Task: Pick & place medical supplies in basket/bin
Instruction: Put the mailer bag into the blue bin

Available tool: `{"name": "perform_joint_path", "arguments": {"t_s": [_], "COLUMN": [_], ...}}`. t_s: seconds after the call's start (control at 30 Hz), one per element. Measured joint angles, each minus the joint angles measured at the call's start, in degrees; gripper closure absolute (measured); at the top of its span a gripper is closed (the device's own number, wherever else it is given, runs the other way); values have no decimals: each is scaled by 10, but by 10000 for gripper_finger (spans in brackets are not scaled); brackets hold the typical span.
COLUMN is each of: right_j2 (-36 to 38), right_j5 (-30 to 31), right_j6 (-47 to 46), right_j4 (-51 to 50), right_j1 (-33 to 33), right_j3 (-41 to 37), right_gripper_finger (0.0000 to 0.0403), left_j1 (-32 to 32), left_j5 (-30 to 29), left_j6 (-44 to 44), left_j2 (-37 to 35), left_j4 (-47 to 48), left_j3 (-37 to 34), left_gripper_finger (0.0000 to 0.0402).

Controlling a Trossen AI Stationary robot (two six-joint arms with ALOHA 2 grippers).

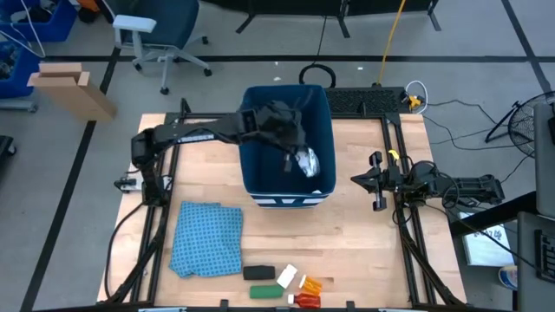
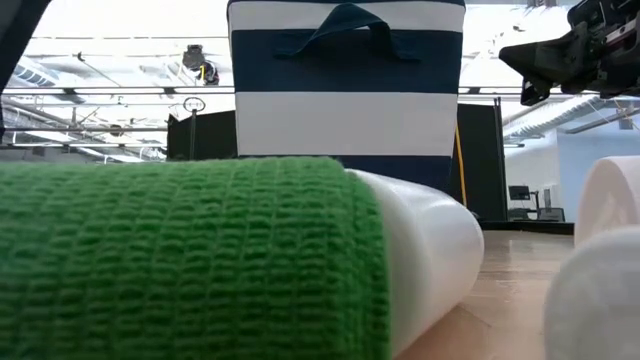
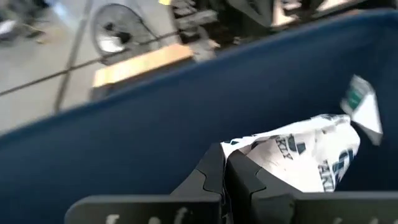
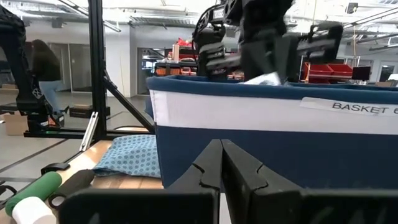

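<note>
Dark blue and deep, the bin is sitting at the middle of the wooden table, its white-striped side facing the near edge. The left gripper is reaching over it from the left, its fingers pressed together, with a crumpled white printed packet lying just beyond the tips; whether the packet is pinched between them cannot be told. The right gripper is waiting to the right of the bin, fingers closed on nothing. By the near edge, black, green and white oblongs and orange and red tubes are lying beside a blue patterned cloth.
</note>
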State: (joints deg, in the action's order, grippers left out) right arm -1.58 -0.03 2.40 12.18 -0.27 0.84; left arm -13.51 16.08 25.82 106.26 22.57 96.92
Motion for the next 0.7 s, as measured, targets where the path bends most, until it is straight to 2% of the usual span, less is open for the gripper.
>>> {"name": "perform_joint_path", "arguments": {"t_s": [0.4,0.7], "right_j2": [0,0], "right_j5": [0,0], "right_j6": [17,17], "right_j4": [-1,-2], "right_j1": [0,0], "right_j3": [0,0], "right_gripper_finger": [403,403], "left_j1": [18,18], "left_j5": [16,25], "left_j6": [-14,-41], "left_j2": [55,56], "left_j4": [27,-83], "left_j3": [-26,-114], "left_gripper_finger": [401,401]}}
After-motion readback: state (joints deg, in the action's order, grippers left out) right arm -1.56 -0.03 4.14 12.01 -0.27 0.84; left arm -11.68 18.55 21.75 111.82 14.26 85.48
